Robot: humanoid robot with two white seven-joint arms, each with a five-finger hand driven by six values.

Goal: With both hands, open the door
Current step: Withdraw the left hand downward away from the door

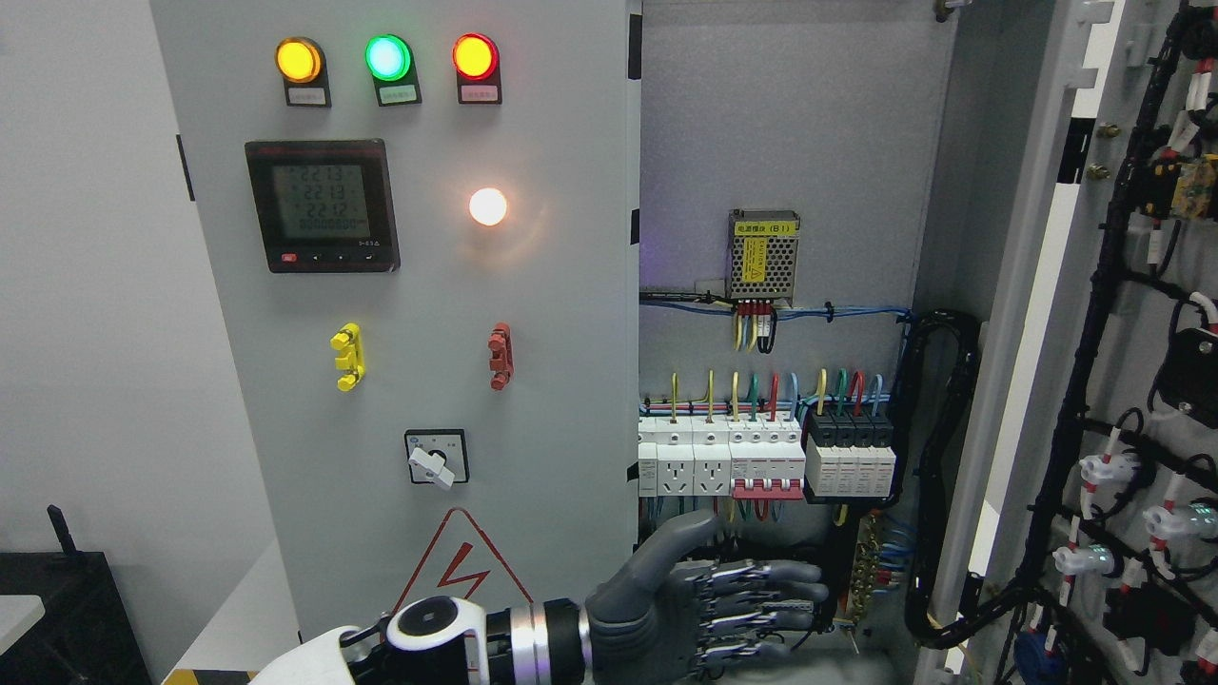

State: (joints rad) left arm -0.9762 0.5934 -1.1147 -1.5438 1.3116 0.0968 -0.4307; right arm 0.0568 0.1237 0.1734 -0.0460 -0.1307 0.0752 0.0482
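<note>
A grey electrical cabinet fills the head view. Its left door is closed and carries four lit lamps, a meter, two small handles and a rotary switch. The right door stands swung wide open to the right, its wired inner face turned toward me. My left hand comes in at the bottom. It lies just right of the left door's free edge, low in front of the open compartment. Its fingers are stretched out to the right, thumb up, holding nothing. The right hand is out of the picture.
Inside the open half are a row of breakers, a meshed power supply and a thick black cable bundle. A black case stands at the lower left by the white wall.
</note>
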